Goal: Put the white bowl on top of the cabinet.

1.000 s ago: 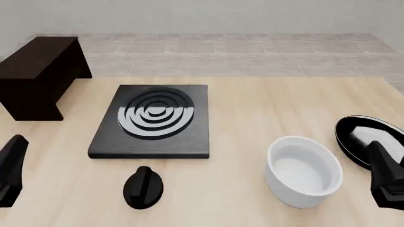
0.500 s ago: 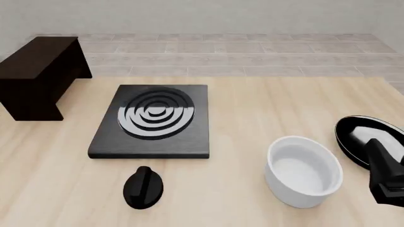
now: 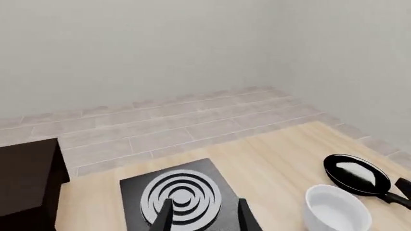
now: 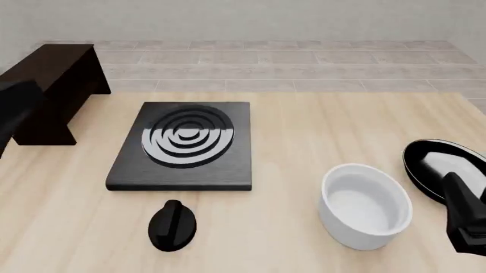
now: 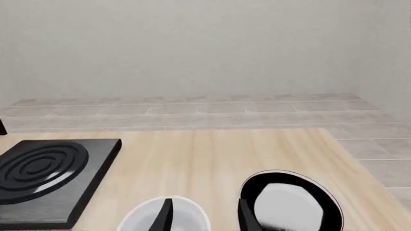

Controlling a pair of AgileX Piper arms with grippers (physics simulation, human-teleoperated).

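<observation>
the counter looks like pale, matt wood with fine grain. the cabinet is dark, nearly black wood, dull in finish. the white bowl is smooth and glossy, like glazed ceramic. the stove is a matt black slab with shiny, mirror-like metal rings.

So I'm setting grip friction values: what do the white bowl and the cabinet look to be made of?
The white bowl looks like glazed ceramic: plain white, thick-walled, with a soft sheen, though glossy plastic would look the same. The cabinet looks like very dark stained wood with a dull, matte finish; no grain is clear enough to confirm.
</observation>
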